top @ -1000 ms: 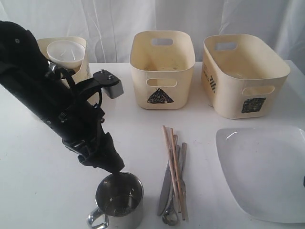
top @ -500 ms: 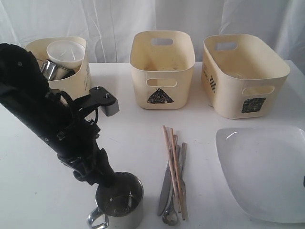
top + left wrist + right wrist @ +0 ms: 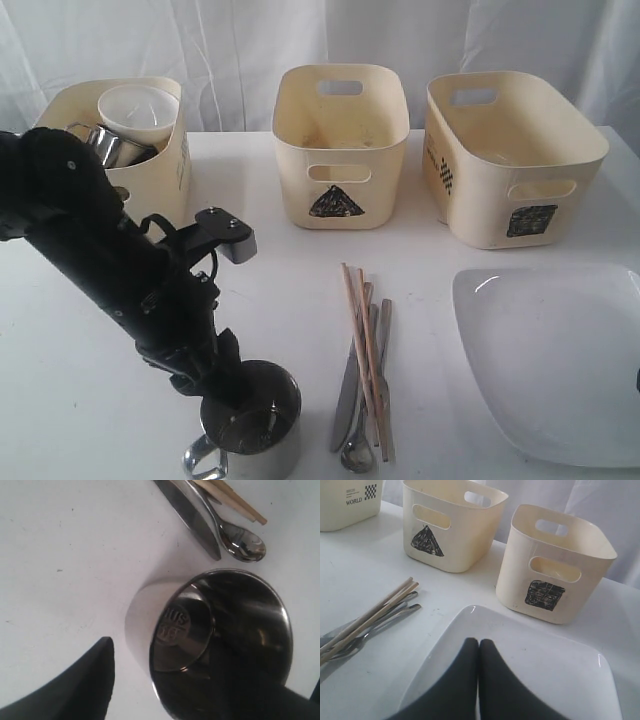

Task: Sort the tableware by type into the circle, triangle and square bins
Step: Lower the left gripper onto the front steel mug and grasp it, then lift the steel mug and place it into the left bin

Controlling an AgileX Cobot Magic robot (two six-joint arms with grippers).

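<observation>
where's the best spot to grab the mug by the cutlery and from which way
Pinch the mug wall at the rim from straight above, one finger inside, one outside. It stands upright, mouth open and empty; the small handle looks harder to pinch.

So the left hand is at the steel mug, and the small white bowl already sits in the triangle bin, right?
Not quite. The left hand is at the steel mug, but the small white bowl sits in the leftmost bin, not the triangle bin, which looks empty. The exterior view shows it.
</observation>
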